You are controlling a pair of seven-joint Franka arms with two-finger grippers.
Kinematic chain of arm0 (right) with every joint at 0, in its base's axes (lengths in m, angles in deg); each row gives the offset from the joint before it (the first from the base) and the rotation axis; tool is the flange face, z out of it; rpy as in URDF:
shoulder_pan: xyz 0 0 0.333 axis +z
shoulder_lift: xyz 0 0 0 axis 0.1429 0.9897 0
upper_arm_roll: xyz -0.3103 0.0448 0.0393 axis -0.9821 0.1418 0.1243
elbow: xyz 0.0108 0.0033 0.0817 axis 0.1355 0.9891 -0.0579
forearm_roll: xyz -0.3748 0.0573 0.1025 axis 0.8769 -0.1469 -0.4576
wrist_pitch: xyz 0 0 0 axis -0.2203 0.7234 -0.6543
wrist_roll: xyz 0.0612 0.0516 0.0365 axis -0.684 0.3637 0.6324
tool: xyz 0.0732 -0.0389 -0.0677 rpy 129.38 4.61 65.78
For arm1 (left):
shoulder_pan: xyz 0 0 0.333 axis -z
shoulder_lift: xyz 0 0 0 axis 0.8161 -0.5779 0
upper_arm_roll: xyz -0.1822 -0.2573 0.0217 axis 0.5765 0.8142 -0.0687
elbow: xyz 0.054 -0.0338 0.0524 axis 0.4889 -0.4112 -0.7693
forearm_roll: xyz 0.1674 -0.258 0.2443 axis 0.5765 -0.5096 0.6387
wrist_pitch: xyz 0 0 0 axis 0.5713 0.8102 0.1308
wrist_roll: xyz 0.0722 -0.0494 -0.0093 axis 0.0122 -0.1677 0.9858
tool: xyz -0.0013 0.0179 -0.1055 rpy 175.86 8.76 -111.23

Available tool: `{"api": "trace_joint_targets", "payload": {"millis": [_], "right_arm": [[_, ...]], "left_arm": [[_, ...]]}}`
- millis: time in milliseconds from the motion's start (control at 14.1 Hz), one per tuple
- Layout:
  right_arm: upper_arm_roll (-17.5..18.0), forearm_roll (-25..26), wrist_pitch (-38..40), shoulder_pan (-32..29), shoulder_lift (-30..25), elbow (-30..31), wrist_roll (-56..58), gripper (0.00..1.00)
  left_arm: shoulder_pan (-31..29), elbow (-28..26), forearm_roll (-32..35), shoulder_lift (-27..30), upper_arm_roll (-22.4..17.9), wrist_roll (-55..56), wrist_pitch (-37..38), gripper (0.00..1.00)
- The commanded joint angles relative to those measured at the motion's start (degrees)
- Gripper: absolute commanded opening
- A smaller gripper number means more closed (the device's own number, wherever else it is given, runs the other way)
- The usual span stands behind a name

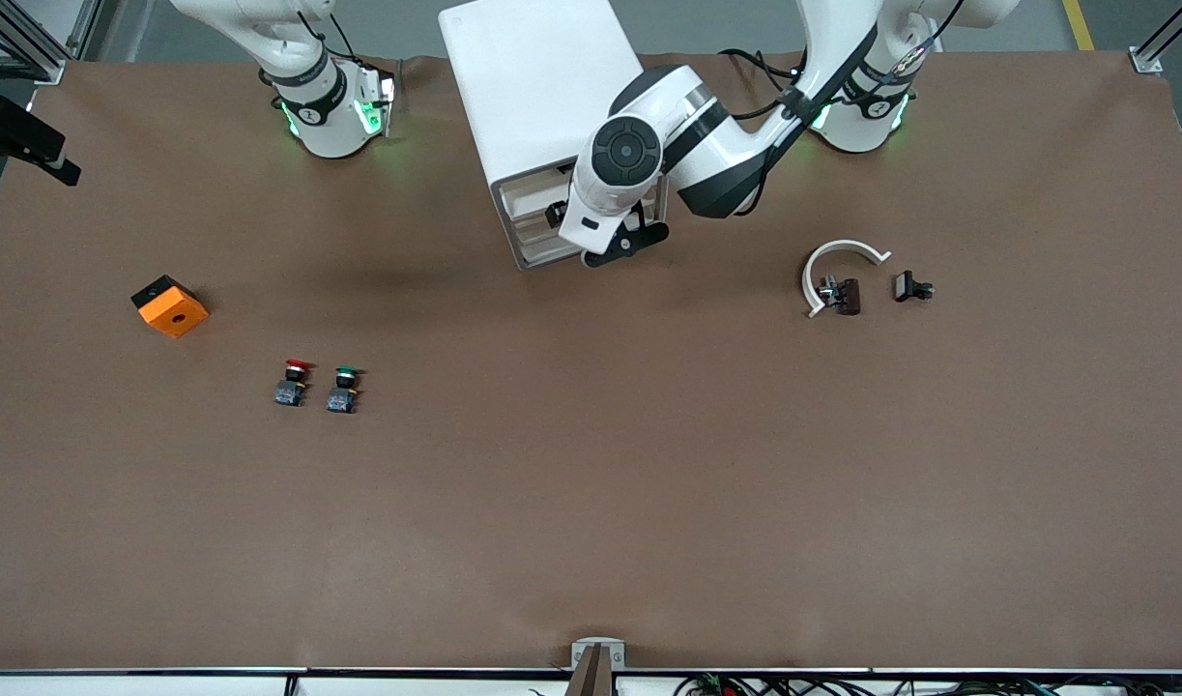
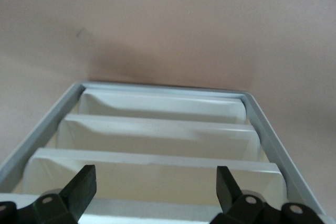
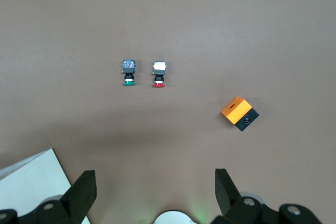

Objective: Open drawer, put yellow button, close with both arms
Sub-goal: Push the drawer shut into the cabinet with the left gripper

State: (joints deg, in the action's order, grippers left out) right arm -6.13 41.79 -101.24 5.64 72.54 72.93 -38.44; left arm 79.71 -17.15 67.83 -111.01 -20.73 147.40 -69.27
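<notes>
The white cabinet stands between the arms' bases, its drawer fronts facing the front camera. My left gripper hangs open close in front of its upper drawers. In the left wrist view the open left gripper looks down the stacked cream fronts, and the drawer lies nearest the fingers. None of the fronts looks pulled out. The yellow button is out of view. My right gripper stands open and empty above bare table by the right arm's base; the front view shows it at its far left edge.
A red-capped button and a green-capped button stand side by side toward the right arm's end. An orange and black block lies farther out that way. A white curved piece and small dark parts lie toward the left arm's end.
</notes>
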Motion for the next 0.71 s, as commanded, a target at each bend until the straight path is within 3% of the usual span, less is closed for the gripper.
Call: {"api": "trace_joint_targets", "payload": {"millis": [0, 637], "right_arm": [[0.5, 0.6, -0.9, 0.6, -2.2, 2.0, -2.6, 1.00], [0.3, 0.4, -1.2, 0.4, -2.0, 2.0, -2.1, 1.00]], "left_arm": [[-0.5, 0.0, -3.9, -0.7, 1.6, 2.2, 0.0, 1.00], [-1.5, -0.1, -8.9, -1.5, 1.6, 3.4, 0.2, 1.00]]}}
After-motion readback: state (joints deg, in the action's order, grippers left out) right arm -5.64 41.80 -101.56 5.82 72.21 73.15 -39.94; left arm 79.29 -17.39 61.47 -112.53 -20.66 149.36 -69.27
